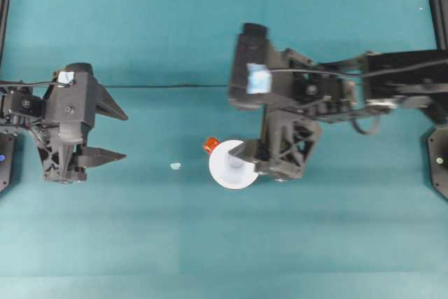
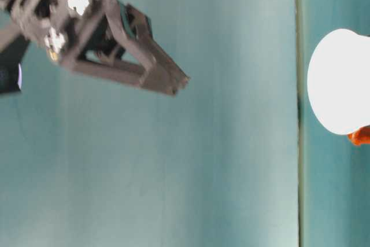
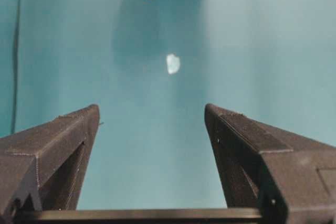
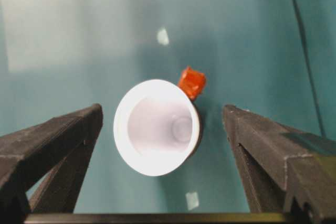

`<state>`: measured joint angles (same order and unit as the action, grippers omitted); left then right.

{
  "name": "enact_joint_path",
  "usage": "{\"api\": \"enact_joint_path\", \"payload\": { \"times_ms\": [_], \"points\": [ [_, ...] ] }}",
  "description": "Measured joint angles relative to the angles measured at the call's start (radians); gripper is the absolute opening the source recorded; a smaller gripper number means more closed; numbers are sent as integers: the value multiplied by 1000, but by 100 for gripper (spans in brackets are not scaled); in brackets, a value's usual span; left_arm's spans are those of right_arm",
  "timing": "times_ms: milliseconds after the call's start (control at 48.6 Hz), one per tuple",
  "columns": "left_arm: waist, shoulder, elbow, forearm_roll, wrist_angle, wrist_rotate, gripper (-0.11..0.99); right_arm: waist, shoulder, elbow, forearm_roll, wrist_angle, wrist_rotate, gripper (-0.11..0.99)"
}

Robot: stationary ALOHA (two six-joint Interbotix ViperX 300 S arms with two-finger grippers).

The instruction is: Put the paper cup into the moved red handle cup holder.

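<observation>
Left gripper (image 1: 119, 134): we see it spread wide, holding nothing.
Paper cup (image 1: 231, 166): sits inside the red handle cup holder (image 1: 210, 145); light and easy to squash, so we would pinch its rim softly.
Right gripper (image 4: 163, 124): wide apart above it.

Overhead view looks straight down on the table (image 1: 140, 243), both arms in shot. Table-level view sits low, close, turned on its side. Each wrist view looks out along its fingers (image 3: 58, 145) from close range. All four catch the red handle cup holder (image 1: 210, 145).
</observation>
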<state>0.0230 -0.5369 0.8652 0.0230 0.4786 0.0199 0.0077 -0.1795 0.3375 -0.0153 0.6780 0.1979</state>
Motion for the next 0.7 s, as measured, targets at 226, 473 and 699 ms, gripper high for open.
{"api": "enact_joint_path", "payload": {
  "times_ms": [226, 473, 699],
  "points": [
    [0, -5, 2, 0, 0, 0, 83, 2, -94, 126, 0, -109, -2, 86],
    [-2, -6, 2, 0, 0, 0, 83, 2, -225, 249, 0, -189, -2, 87],
    [0, -8, 2, -2, 0, 2, 83, 2, -327, 336, 0, -206, -2, 86]
  ]
}}
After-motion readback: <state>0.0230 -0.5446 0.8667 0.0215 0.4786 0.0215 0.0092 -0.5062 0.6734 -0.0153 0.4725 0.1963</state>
